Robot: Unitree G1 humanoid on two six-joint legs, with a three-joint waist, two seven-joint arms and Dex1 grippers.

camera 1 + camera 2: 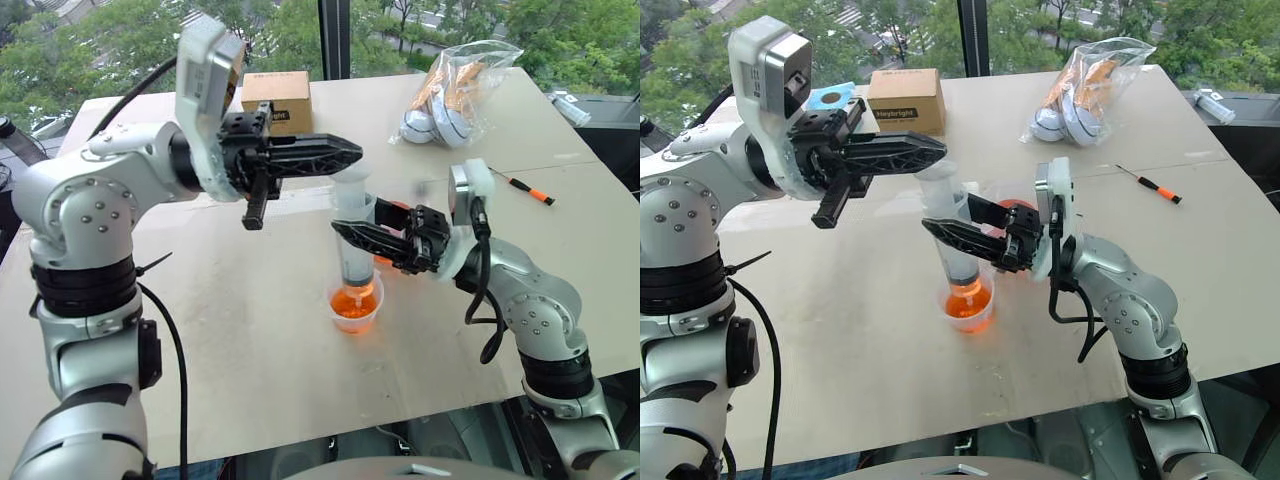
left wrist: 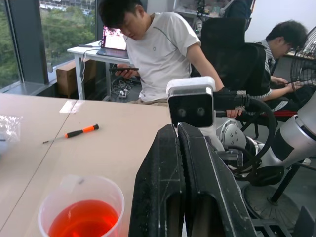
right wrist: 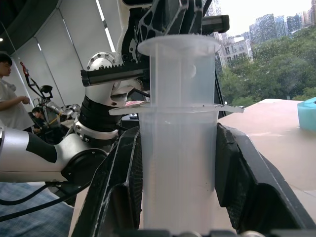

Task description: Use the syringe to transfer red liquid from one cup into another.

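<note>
Left eye view, centre of frame: right tool (image 1: 352,235) grips the syringe (image 1: 354,240) upright w/ tip in the small cup (image 1: 355,306) of red liquid (image 1: 354,303) on the surface (image 1: 250,340), prob. so liquid lands there. Left tool (image 1: 345,152), fingers shut on nothing, sits right over the plunger, likely to press it. Left wrist view, lower left: big cup (image 2: 81,210), red inside. Right wrist view: barrel clamped between both fingers (image 3: 118,187).

Beige table (image 1: 250,340) w/ small cup (image 1: 355,308), cardboard box (image 1: 277,101), plastic bag (image 1: 455,92), screwdriver (image 1: 527,189) laid on it.
</note>
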